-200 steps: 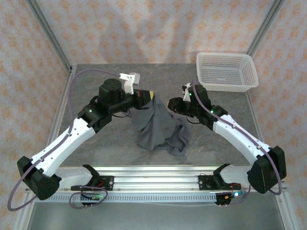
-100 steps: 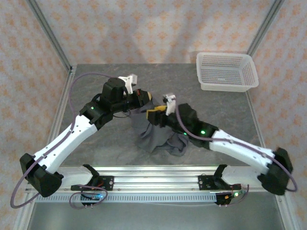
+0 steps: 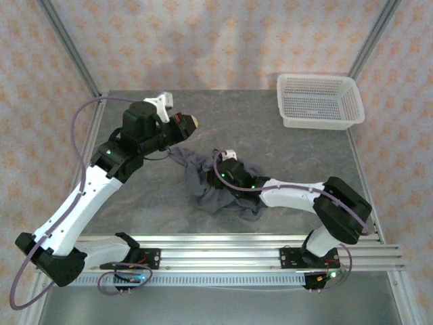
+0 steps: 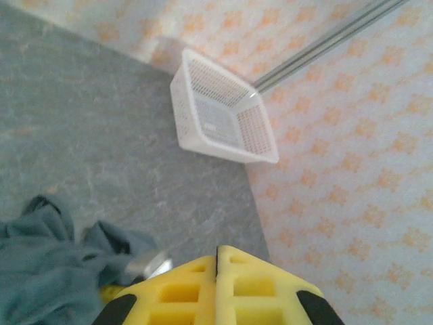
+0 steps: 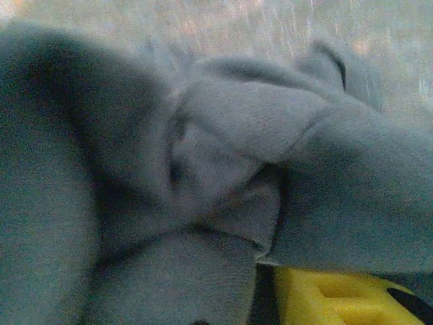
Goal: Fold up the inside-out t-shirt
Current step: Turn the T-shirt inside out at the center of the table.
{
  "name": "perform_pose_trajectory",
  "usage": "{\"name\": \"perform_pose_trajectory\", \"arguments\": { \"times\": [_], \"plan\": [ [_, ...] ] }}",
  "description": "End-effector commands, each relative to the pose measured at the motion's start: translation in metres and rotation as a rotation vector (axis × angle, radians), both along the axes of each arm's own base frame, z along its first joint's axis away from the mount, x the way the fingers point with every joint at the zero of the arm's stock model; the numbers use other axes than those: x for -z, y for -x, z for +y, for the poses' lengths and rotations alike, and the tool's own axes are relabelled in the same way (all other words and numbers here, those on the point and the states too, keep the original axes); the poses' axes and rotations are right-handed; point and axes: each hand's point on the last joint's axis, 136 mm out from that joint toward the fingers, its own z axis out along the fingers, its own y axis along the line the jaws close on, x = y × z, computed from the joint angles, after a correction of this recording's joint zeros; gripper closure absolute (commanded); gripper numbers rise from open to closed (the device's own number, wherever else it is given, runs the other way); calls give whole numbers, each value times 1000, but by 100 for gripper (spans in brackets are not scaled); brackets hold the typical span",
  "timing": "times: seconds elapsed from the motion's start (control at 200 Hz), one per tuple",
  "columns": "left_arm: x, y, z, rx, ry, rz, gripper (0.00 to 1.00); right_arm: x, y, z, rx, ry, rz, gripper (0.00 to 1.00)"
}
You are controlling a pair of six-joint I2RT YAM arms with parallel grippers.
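The inside-out t-shirt point(image 3: 215, 191) lies in a crumpled dark grey heap at the middle of the table. My left gripper point(image 3: 187, 122) hangs above and to the left of it, its yellow fingers point(image 4: 233, 284) pressed together with nothing between them. A corner of the t-shirt point(image 4: 40, 271) shows below them. My right arm reaches low across the table, and its gripper point(image 3: 218, 177) is buried in the top of the heap. In the right wrist view the folds of the t-shirt point(image 5: 203, 169) crowd the lens. One yellow finger point(image 5: 338, 298) shows under the cloth; the other is hidden.
A white mesh basket point(image 3: 319, 101) stands at the back right corner, also seen in the left wrist view as the basket point(image 4: 223, 118). Bare grey table point(image 3: 135, 203) lies around the heap. Patterned walls and metal posts close in the back and sides.
My left gripper let go of the shirt and drew back to the left. The cloth dropped into a flatter heap. The right arm swung down and left into it.
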Motion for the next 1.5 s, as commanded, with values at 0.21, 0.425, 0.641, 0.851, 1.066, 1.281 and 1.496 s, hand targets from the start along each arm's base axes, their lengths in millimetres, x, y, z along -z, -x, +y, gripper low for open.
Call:
{"name": "perform_pose_trajectory", "arguments": {
  "times": [0.21,0.425,0.641,0.851,1.066,1.281,1.496],
  "plan": [
    [12,1,8,-17,-49,2,100,-97,24,-6,-197,-96,-249,68],
    [109,6,68,-234,-383,173,96,-118,9,-15,-133,-160,-214,100],
    [189,15,113,-402,-567,357,73,-101,12,8,-257,-32,-146,59],
    [194,21,136,-569,-434,310,71,-66,-5,18,-329,368,-225,49],
    [186,37,158,-638,-428,258,67,-49,-17,39,-431,556,-231,45],
    [199,38,153,-608,-432,280,66,-46,-9,59,-511,591,-219,44],
    [200,33,149,-588,-438,284,66,-48,-16,65,-500,730,-328,32]
  ]
}}
